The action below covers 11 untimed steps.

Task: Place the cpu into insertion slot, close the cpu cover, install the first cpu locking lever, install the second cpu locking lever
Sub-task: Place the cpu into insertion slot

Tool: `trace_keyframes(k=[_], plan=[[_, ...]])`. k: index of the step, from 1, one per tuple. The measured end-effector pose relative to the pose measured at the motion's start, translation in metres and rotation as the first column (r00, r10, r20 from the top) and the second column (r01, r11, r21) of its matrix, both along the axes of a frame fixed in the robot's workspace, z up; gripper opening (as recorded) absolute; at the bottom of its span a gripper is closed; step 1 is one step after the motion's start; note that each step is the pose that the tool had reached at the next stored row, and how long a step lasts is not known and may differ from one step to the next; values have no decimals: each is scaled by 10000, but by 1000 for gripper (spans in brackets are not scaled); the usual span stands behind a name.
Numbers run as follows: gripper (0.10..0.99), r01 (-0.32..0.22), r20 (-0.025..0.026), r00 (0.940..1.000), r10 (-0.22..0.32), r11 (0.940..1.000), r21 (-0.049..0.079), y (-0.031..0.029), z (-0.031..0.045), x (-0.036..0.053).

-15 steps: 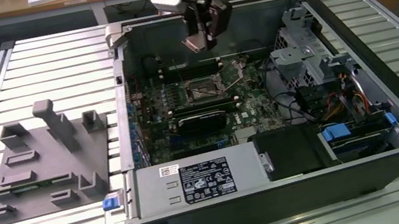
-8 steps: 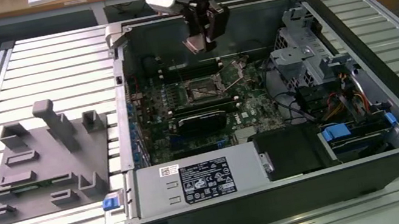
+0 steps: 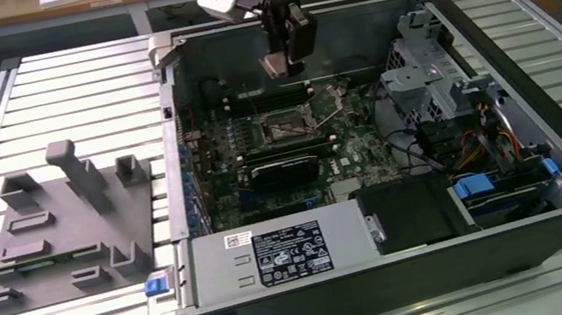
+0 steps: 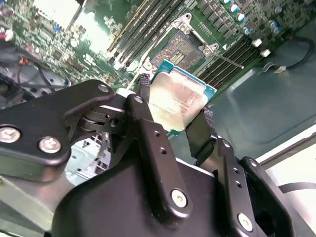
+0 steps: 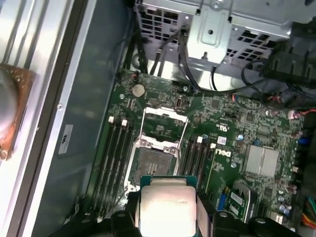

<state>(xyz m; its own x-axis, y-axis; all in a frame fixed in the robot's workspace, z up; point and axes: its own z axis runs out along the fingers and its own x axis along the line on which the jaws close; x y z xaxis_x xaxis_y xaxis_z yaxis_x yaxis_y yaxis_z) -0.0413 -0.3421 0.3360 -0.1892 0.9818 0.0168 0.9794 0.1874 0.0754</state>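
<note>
Grip: black two-finger gripper (image 4: 173, 111) pinches the flat silvery square cpu (image 4: 178, 98) by opposite edges.
Cpu: in the air, above the green board (image 5: 224, 116).
Slot: dark, silver-rimmed square insertion slot (image 5: 149, 161) lies uncovered, beyond the fingertips.

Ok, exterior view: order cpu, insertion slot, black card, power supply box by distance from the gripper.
1. cpu, in the gripper's jaws.
2. insertion slot, beneath, mid-board.
3. black card, past the slot, camera side.
4. power supply box, case's near edge.
</note>
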Motion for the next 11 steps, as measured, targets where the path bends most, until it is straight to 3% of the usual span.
trace_keyframes(k=[5, 11], plan=[[541, 809, 1, 9967, -809, 9967, 1, 0, -24, 0], [541, 1738, -1, 9848, -1738, 9848, 0, 0, -52, 0]])
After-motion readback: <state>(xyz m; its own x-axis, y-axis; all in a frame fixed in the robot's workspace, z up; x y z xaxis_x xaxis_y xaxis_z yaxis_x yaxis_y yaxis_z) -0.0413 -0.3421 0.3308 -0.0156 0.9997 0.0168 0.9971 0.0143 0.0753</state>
